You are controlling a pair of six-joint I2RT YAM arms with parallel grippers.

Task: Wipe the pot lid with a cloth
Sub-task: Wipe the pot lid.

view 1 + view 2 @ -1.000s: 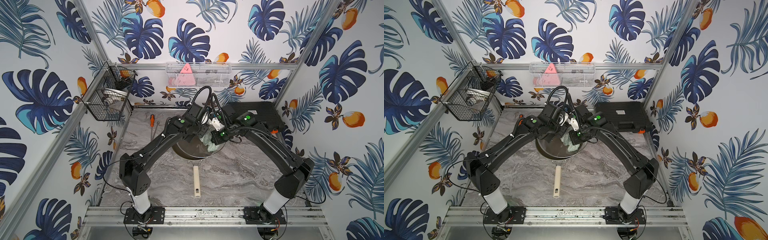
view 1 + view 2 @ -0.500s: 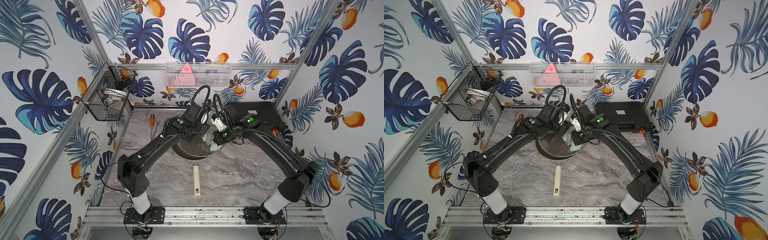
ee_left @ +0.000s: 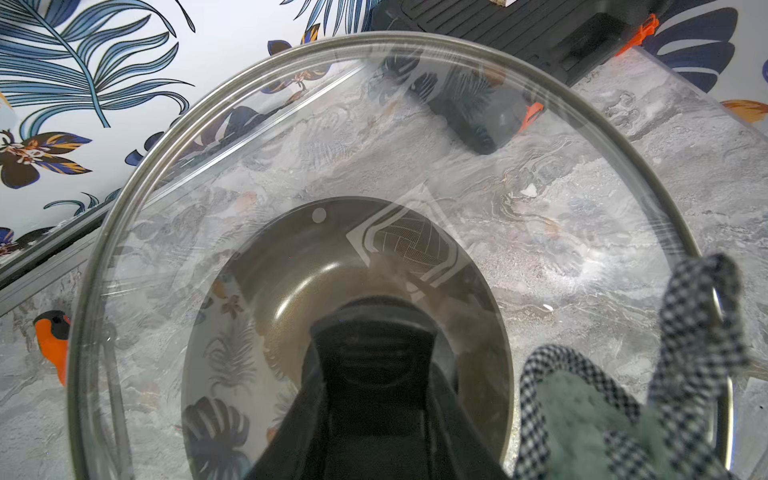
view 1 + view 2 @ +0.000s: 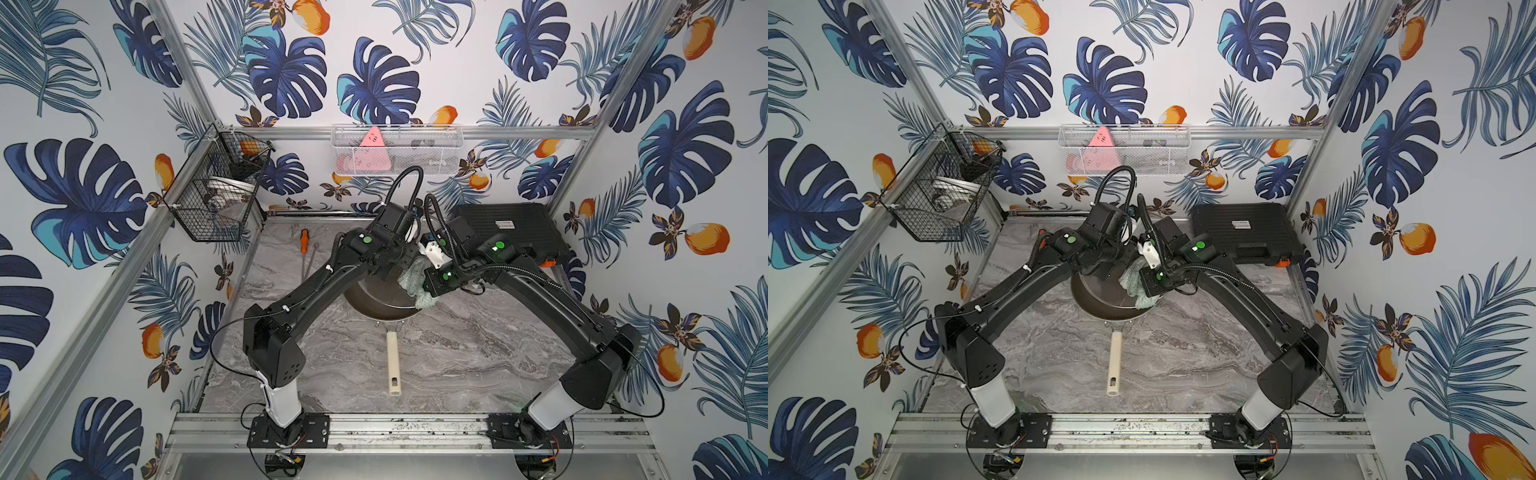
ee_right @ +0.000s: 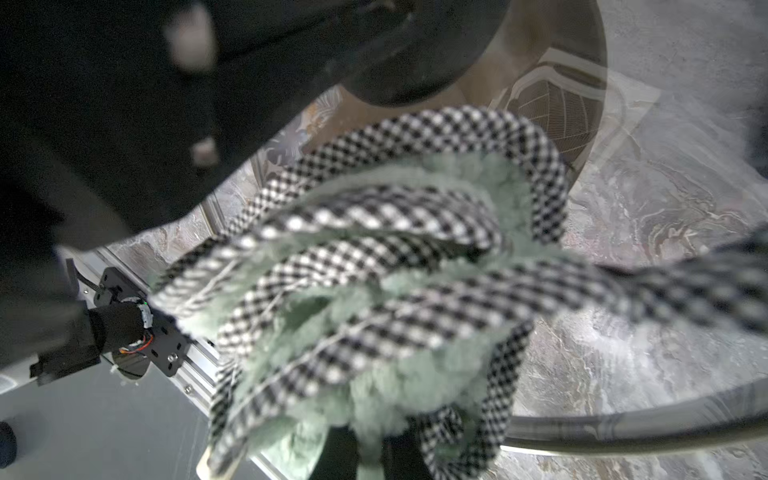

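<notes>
The pot lid (image 3: pixel 291 166), clear glass with a metal rim (image 5: pixel 623 428), hangs tilted above the dark pan (image 4: pixel 374 309) in both top views. My left gripper (image 3: pixel 374 332) is shut on the lid's black central handle (image 5: pixel 415 62). The cloth (image 5: pixel 374 270), mint green with a black-and-white checked border, is bunched up with my right gripper (image 5: pixel 374 453) shut on it. It rests against the lid's right edge (image 4: pixel 415 276) (image 4: pixel 1131 280) and shows beside the rim in the left wrist view (image 3: pixel 582 415). Both sets of jaws are mostly hidden in the top views.
The pan's cream handle (image 4: pixel 393 365) points toward the front rail. A black case (image 4: pixel 507 232) lies at the back right, and an orange-handled screwdriver (image 4: pixel 305 241) at the back left. A black wire basket (image 4: pixel 216 187) and a white mesh basket (image 4: pixel 397 149) hang on the walls.
My right gripper with the cloth slid a little to the right along the lid's edge, then back to the left. The left arm has kept the lid almost still.
</notes>
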